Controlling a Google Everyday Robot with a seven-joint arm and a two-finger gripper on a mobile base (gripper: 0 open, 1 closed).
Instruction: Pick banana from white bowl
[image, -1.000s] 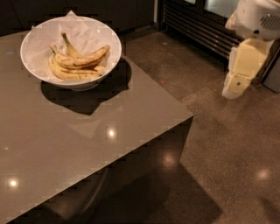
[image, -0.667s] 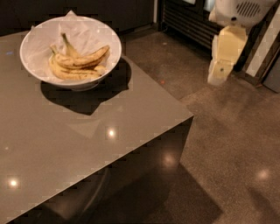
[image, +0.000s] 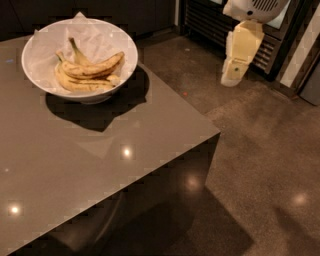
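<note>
Leftward was the way the pincer (image: 233, 77) had travelled since the earlier frames, coming from the right edge of the view toward the bench (image: 100, 170) while the bowl and its fruit stayed where they were. It hung in the air at the upper right, over the dark speckled floor (image: 260, 145), its cream body sloping down and to the left beneath the white arm housing (image: 255, 7). It was well apart from the bench's near corner and farther still from the white bowl (image: 31, 49). Whether it was released or clenched could not be told, and it carried nothing. The banana (image: 97, 67) lay inside the white bowl, at the far left of the bench, curved across the top of the paler bananas (image: 82, 86) beneath it, its darker end pointing right toward the rim and a stem sticking up at the left. Crumpled white paper (image: 97, 35) lined the bowl behind the fruit. The bowl cast a dark shadow on the bench to its right and front. Behind the pincer stood a dark slatted grille (image: 207, 22).
</note>
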